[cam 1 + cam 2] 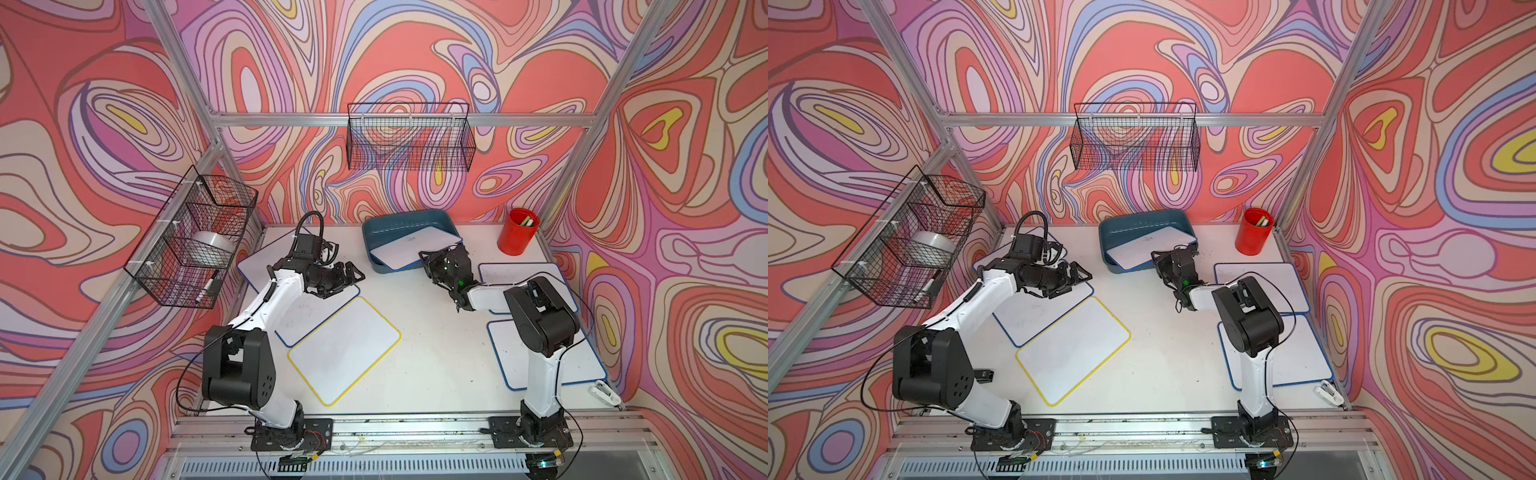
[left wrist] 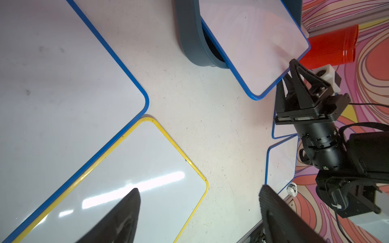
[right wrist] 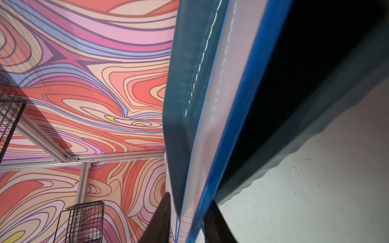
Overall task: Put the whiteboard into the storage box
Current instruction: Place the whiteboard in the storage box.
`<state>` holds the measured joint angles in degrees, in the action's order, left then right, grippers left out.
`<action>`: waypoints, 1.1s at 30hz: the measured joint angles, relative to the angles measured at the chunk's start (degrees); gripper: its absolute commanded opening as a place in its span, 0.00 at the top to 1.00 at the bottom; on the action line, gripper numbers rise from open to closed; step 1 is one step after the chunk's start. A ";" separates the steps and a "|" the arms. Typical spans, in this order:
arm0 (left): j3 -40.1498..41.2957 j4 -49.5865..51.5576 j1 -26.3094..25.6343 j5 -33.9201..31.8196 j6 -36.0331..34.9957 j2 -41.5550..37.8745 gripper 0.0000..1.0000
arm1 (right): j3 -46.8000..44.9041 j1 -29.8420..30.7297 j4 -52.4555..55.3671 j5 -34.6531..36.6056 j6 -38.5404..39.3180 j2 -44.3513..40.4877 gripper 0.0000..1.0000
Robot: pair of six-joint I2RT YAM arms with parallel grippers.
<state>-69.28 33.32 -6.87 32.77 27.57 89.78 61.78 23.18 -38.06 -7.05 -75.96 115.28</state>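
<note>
Whiteboard [image 1: 415, 249] aslant in storage box [image 1: 401, 217]

No writing, label, brand or number is showing legibly anywhere; the blue-edged whiteboard [image 2: 63, 84] is carrying only faint grey smudges.

I count 4 blue-edged whiteboards [image 1: 415, 249] [image 1: 255, 264] [image 1: 316, 320] [image 1: 503, 272] [image 1: 503, 361], 1 yellow-edged whiteboard [image 1: 345, 349], 2 wire baskets [image 1: 409, 137] [image 1: 195, 241], 1 storage box [image 1: 399, 218], 1 red cup [image 1: 517, 241] and 2 arms [image 1: 266, 307] [image 1: 540, 320] on my feed.

The box [image 1: 395, 222] is coloured teal, the cup [image 1: 515, 243] red; one board [image 1: 345, 351] is edged yellow; walls [image 1: 124, 104] are swirled coral, pink, lilac.
</note>
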 measured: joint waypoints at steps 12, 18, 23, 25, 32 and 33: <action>0.00 1.51 1.01 0.48 -1.66 0.00 0.16 | 2.84 2.82 5.05 0.04 5.40 -0.02 0.59; 0.00 1.51 1.36 0.90 -1.66 0.02 0.16 | 8.31 3.78 9.81 -1.99 9.20 -0.02 0.51; 0.07 1.49 1.36 1.07 -1.64 0.02 0.16 | 10.01 3.87 13.09 -3.34 12.70 -0.04 0.46; 0.09 1.49 1.38 1.16 -1.64 0.02 0.16 | 10.01 3.87 14.67 -3.93 14.08 -0.09 0.46; 0.17 1.49 1.97 1.62 -1.64 0.02 0.16 | 11.45 3.87 20.11 -5.70 19.08 -2.03 0.46; 0.17 1.49 2.03 1.68 -1.64 0.02 0.16 | 11.74 3.87 20.87 -5.90 19.91 -2.73 0.46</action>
<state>-69.10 34.81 -4.84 34.46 25.93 89.80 73.52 27.05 -17.19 -12.95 -56.05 112.55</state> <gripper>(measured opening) 0.845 0.537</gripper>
